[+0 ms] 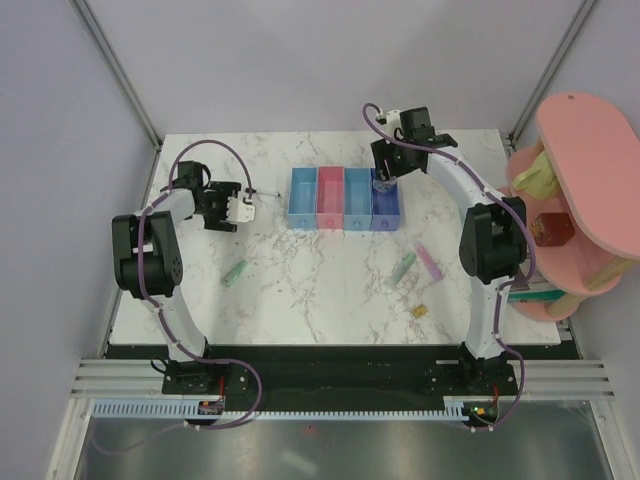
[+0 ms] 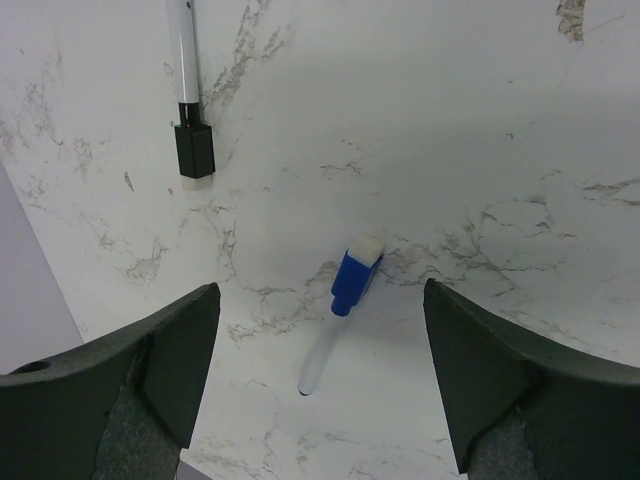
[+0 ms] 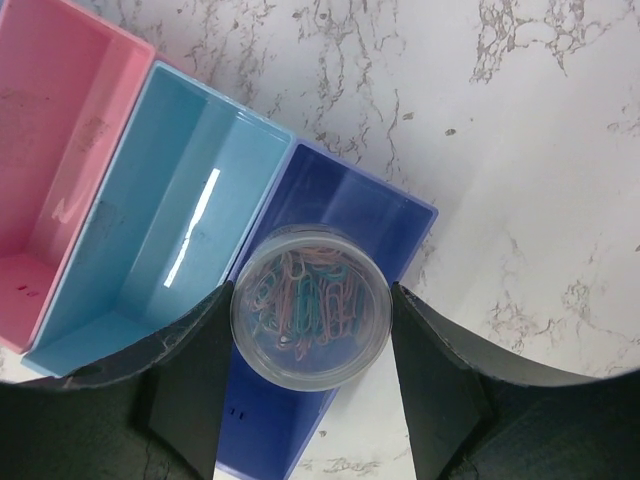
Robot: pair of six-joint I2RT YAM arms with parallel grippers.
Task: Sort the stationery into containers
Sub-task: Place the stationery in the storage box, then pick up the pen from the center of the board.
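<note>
As the blue-tipped marker lies loose at the left of the marbled surface, the left pincer is positioned directly over it. Both jaws are spread wide, one on either side, and neither touches it. This is judged to be an approach for a grasp across the barrel. The marker is a slim white cylinder with a blue collar and a pale end cap. Beyond it, a thin white pen with a squared black cap is seen flat on the surface, apart from the marker. Nearer the arm bases, a pale green bar is found unsorted.

At the centre, the containers are set as one joined row of smooth, open, rectangular plastic bins: light blue, pink, light blue, dark blue.

The right pincer is closed on a clear round tub of coloured paper clips, with one finger pressed to each side. The tub is held over the dark blue bin, presumably for release there. Further right, a second pale green bar, a pink bar just beside it and a tan nub are found on the surface.
</note>
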